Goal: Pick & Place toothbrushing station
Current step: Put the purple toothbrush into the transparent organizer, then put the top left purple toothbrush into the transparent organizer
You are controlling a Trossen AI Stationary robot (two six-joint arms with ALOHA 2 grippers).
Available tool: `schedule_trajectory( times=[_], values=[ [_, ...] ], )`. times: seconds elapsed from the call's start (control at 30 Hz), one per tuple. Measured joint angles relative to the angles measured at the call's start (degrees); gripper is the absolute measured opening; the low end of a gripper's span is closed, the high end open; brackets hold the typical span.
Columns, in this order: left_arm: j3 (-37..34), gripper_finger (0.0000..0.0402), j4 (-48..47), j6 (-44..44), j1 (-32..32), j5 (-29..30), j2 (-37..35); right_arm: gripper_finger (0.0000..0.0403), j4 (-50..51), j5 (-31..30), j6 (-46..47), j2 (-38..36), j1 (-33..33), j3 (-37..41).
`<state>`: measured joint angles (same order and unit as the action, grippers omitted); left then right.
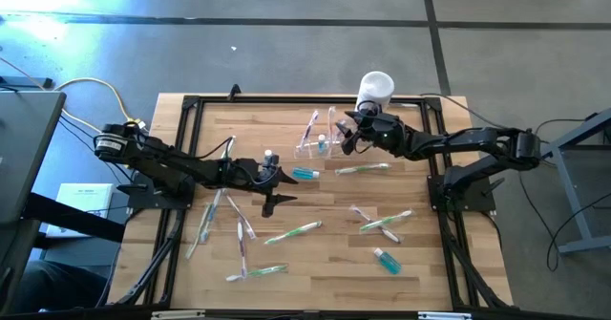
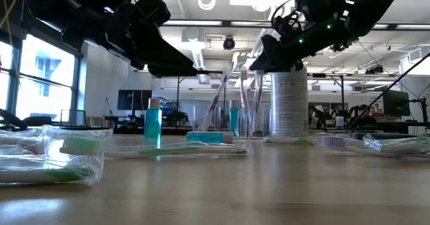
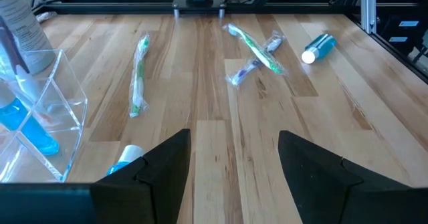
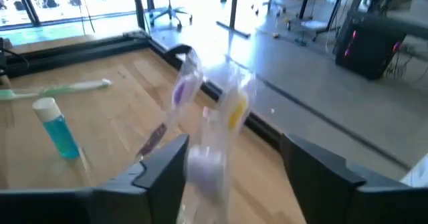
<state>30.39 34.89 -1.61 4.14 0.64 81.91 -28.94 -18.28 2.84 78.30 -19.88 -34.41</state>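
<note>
Right claw (image 1: 346,135) hovers over the toothbrushing station (image 1: 320,143), the clear plastic holder at the far side of the desk (image 1: 315,263), just beside the white container (image 1: 374,89). The right wrist view shows the two dark fingers spread apart with a wrapped toothbrush (image 4: 190,90) standing up between and beyond them, so I read this claw as released and gripping nothing; my judgement is that it stands there because a brush has just been set into an upright compartment. The station already holds several wrapped brushes leaning upright and a small blue bottle (image 4: 57,127); upright storage is presumably the point of the compartments. Left claw (image 1: 272,188) waits near mid-desk, fingers spread wide in the left wrist view and empty, pointed toward loose stock: a green wrapped toothbrush (image 3: 138,73), a crossed pair of wrapped brushes (image 3: 254,50) and a white-capped blue bottle (image 3: 317,47) lying on its side. Other wrapped brushes lie scattered flat on the near half of the desk, so the filling looks only partly done. Writing: the white container carries printed text in the low view, too small to read; no brand legible on any wrapper or bottle
</note>
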Motion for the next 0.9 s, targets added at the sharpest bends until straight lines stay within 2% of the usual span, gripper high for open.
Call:
schedule_trajectory(
  times=[0.17, 0.43, 0.67, 0.73, 0.9],
  values=[
    [0.0, 0.0222, -1.04, -0.26, 0.0, -0.09, 0.0, 0.0261, -5.17, -0.22, -4.12, -0.31, 0.02, 0.0],
    [0.0, 0.0222, -2.32, 0.28, -0.02, -0.13, -0.02, 0.0258, -9.08, 0.49, -5.67, -0.31, 1.29, 0.0],
    [0.07, 0.0222, -5.14, 6.5, 0.0, 0.16, -2.26, 0.0249, -11.93, 8.14, -6.09, -0.31, 8.57, 0.03],
    [1.17, 0.0222, -11.48, 6.48, 0.0, -0.1, -4.45, 0.0248, -12.38, 9.88, -6.05, -0.31, 11.38, 0.04],
    [9.39, 0.0222, -36.47, 3.26, 0.4, -0.09, -9.75, 0.0247, -12.51, 11.69, -6.09, -0.31, 18.44, 0.04]
  ],
)
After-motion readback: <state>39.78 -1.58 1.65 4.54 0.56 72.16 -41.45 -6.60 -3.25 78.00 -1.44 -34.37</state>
